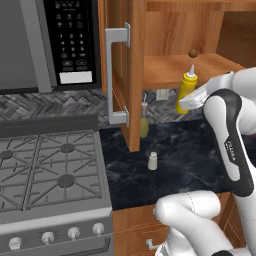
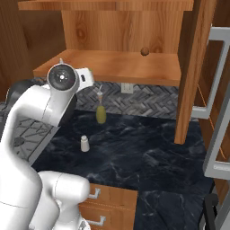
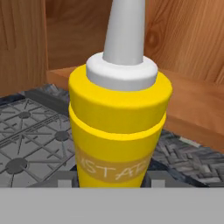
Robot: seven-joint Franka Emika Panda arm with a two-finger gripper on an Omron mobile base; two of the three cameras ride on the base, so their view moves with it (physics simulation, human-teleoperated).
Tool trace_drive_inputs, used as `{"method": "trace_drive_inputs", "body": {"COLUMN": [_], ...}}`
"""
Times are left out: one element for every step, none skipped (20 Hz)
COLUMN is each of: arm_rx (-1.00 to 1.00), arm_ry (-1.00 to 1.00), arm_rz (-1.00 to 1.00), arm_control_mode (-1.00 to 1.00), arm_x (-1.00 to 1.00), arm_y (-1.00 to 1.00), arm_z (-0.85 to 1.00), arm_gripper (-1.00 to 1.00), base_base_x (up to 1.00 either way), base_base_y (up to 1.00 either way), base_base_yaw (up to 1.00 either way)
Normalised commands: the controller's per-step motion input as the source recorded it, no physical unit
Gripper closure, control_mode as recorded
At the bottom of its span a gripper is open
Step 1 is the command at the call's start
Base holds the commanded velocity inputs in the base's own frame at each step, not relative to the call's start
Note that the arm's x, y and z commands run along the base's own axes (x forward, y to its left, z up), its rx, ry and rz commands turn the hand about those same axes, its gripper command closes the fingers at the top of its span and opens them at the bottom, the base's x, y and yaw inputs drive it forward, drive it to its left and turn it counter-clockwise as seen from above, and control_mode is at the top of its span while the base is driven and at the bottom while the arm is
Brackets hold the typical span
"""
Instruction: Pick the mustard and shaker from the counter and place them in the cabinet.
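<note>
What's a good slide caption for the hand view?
Bright yellow mustard squeeze bottle with white pointed nozzle held close up, wooden cabinet shelf behind.

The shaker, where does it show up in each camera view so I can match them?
Left base view: shaker stands on the dark counter, lower centre.
Right base view: shaker on the counter, left of centre.
Hand view: I can't find it.
Shared landmark: olive-green bottle behind it.

Counter bearing shaker, standing upright near middle; olive bottle standing farther back by door edge. Cabinet shelf carrying brown ball near back.
</note>
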Motion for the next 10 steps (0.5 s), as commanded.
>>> {"method": "trace_drive_inputs", "body": {"arm_rx": [0.0,0.0,0.0,0.0,0.0,0.0,0.06,0.06,0.05,0.05], "arm_ry": [-0.01,-0.01,0.0,0.0,0.0,0.0,-0.02,-0.03,-0.02,-0.03], "arm_rz": [0.0,0.0,0.0,0.0,0.0,0.0,0.0,0.0,0.0,0.0], "arm_control_mode": [-1.0,-1.0,-1.0,-1.0,-1.0,-1.0,-1.0,-1.0,-1.0,-1.0], "arm_x": [0.09,0.13,0.2,0.23,0.25,0.32,0.35,0.3,0.31,0.29], "arm_y": [0.04,0.04,0.02,0.0,0.0,0.0,0.0,0.0,0.0,0.0], "arm_z": [0.4,0.41,0.39,0.36,0.36,0.32,0.28,0.24,0.23,0.23], "arm_gripper": [1.0,1.0,1.0,1.0,1.0,1.0,1.0,1.0,1.0,1.0], "base_base_x": [0.0,0.0,0.0,0.0,0.0,0.0,0.0,0.0,0.0,0.0], "base_base_y": [0.0,0.0,0.0,0.0,0.0,0.0,0.0,0.0,0.0,0.0], "base_base_yaw": [0.0,0.0,0.0,0.0,0.0,0.0,0.0,0.0,0.0,0.0]}}
